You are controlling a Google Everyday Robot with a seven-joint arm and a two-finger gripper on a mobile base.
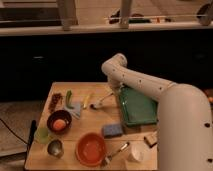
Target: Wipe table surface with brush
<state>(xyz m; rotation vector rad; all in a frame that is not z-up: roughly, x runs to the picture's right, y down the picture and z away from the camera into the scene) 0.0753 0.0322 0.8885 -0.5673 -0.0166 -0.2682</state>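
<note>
Camera view, for you: the arm (pixel 150 87) comes in from 4 o'clock, elbows near the bench's far edge and drops toward the gripper (pixel 113 93), which sits low over the bench (pixel 95 125) just left of the green tray (pixel 137 106). You can't tell how it stands, released or clenched.

The brush (pixel 100 101) is at about 8 o'clock from the gripper, its near end right by the gripper; contact can't be made out. Its long axis runs from about 2 o'clock to 8 o'clock, dark head at the 8 o'clock end, pale handle toward the gripper.

The bench is light tan wood. On it you have a dark bowl (pixel 59 121), an orange bowl (pixel 91 148), a blue sponge (pixel 112 130) between the orange bowl and the tray, a metal spoon (pixel 116 152) at the near edge and a white cup (pixel 135 154) beside it. Behind the bench it's dark, with a pale ledge (pixel 100 27) across the top.
</note>
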